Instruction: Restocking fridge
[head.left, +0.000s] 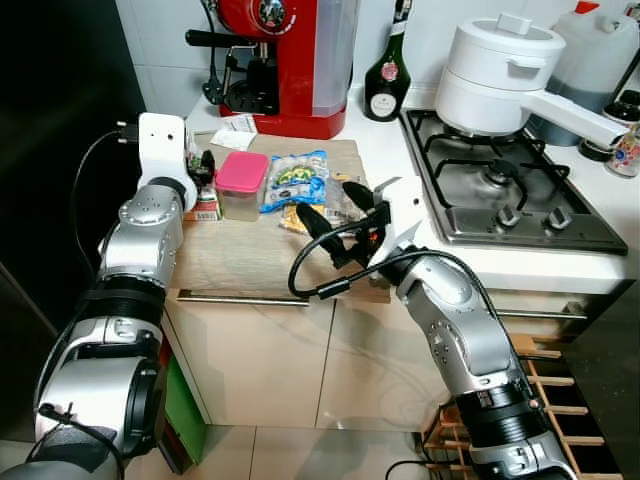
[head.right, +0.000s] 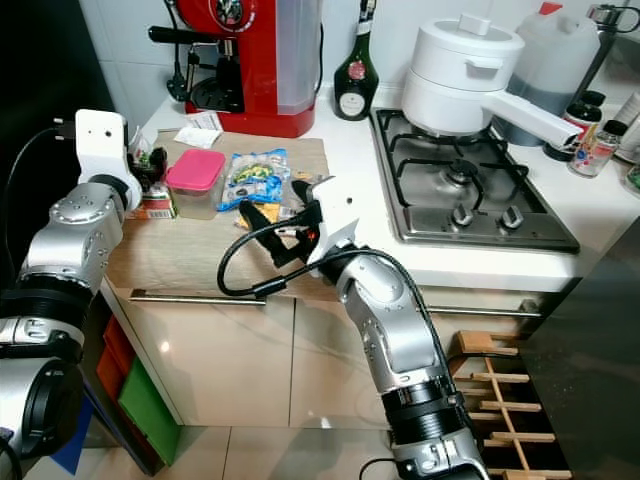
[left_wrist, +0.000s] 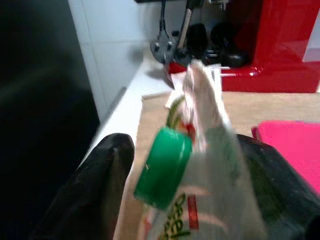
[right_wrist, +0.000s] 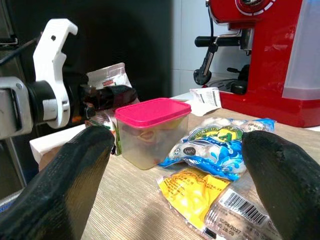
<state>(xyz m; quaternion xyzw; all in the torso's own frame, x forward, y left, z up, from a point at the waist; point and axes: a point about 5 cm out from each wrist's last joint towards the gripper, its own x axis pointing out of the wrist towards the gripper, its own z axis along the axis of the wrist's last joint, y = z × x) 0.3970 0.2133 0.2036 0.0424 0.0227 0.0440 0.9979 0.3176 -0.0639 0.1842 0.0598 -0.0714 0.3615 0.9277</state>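
Observation:
My left gripper (head.left: 203, 170) is at the left edge of the wooden board (head.left: 230, 255), open around a white pouch with a green cap (left_wrist: 165, 167); a black finger (left_wrist: 102, 185) stands on each side of the pouch. On the board lie a pink-lidded tub (head.left: 241, 184), a blue bag of food (head.left: 295, 180), a yellow packet (right_wrist: 192, 192) and a clear packet with a barcode (right_wrist: 242, 212). My right gripper (head.left: 340, 208) hovers open just above the yellow packet, its fingers spread wide and holding nothing.
A red coffee machine (head.left: 285, 60) and a dark bottle (head.left: 386, 75) stand at the back of the counter. A white pot (head.left: 495, 75) sits on the gas hob (head.left: 510, 190) to the right. A dark tall surface (head.left: 50, 150) rises at left. A wooden rack (head.left: 548, 385) stands low right.

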